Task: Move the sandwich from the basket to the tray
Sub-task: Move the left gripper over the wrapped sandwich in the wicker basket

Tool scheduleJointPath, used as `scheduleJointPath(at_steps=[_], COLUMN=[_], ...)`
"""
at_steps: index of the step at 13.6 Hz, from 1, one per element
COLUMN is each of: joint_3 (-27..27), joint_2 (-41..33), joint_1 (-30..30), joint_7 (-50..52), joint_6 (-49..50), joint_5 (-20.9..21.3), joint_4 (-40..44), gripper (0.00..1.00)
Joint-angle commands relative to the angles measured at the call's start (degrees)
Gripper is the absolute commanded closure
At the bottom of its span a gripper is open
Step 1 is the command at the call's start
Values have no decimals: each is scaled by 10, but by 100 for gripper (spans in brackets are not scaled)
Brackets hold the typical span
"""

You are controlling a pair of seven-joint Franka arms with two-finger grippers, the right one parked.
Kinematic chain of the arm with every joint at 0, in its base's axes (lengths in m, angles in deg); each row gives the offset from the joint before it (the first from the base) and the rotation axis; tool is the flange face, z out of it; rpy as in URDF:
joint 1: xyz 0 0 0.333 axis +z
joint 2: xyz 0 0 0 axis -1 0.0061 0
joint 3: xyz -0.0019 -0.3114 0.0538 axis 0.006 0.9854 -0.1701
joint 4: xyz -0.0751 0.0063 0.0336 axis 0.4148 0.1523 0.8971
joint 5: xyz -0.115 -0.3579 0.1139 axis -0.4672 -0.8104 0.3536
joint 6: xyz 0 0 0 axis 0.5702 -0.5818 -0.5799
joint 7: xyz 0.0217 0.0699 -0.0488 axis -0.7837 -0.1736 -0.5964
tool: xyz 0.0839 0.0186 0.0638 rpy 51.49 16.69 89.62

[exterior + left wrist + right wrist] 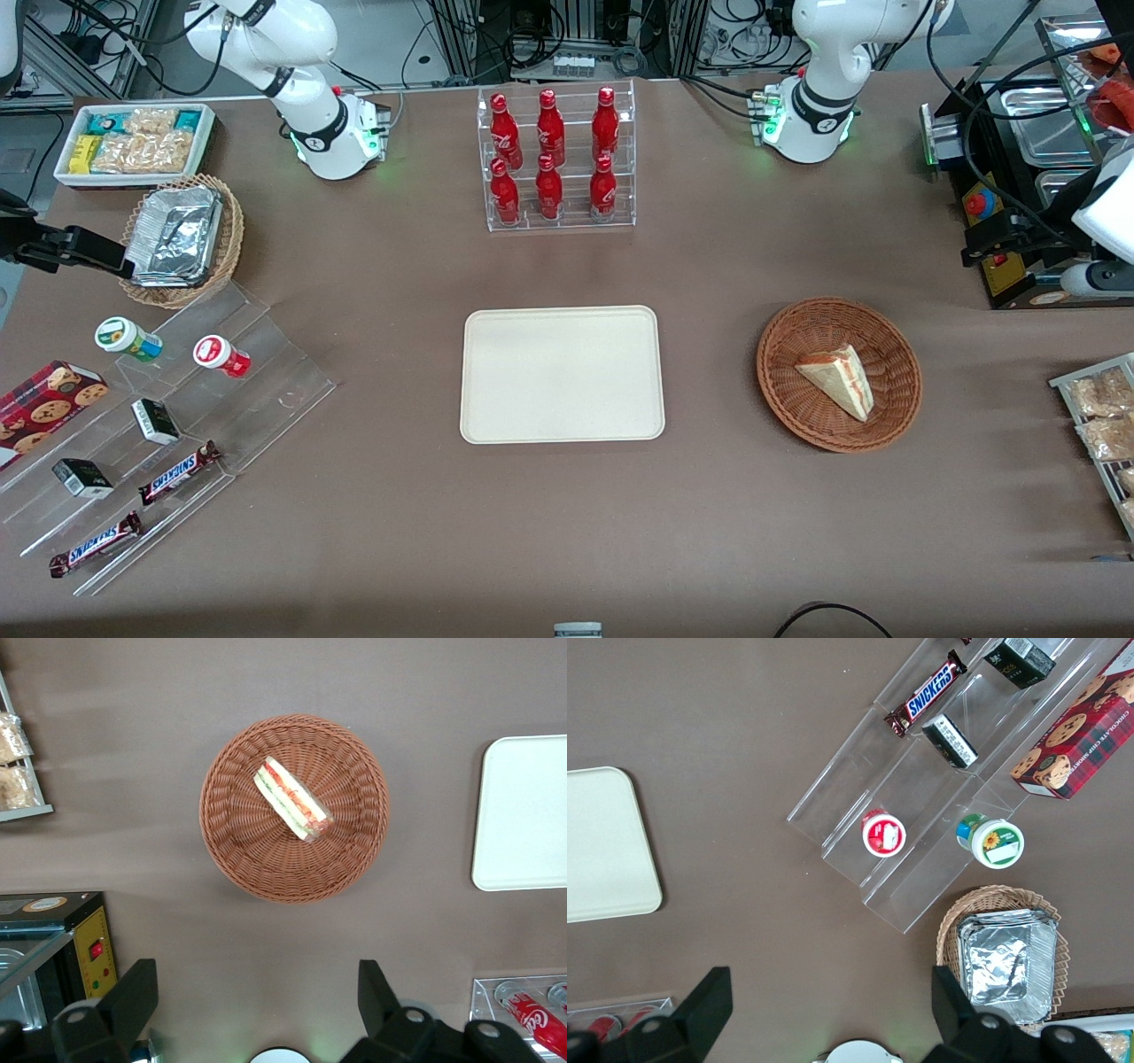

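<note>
The sandwich [839, 379] is a pale triangular wedge lying in the round reddish-brown wicker basket [802, 409]. In the left wrist view the sandwich [292, 800] shows its red, orange and green layers in the middle of the basket [239, 859]. My left gripper [255, 974] hangs high above bare table, farther from the front camera than the basket. It is open wide with nothing between its black fingers [133, 992]. The cream tray [562, 373] lies flat beside the basket, toward the parked arm's end, with nothing on it.
A clear rack of red bottles [556, 159] stands farther from the front camera than the tray. A black box with a yellow panel [1005, 266] and steel pans sits at the working arm's end. Packets on a wire rack [1103, 416] lie near there.
</note>
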Motion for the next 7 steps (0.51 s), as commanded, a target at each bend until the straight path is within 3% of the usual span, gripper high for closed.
scheduleJointPath(at_steps=[1, 7], joint_3=[4, 2], joint_2=[-6, 20], joint_1=[-1, -9], joint_7=[-8, 38], joint_6=[2, -39], joint_5=[22, 25], joint_4=[-2, -44], gripper=[0, 0])
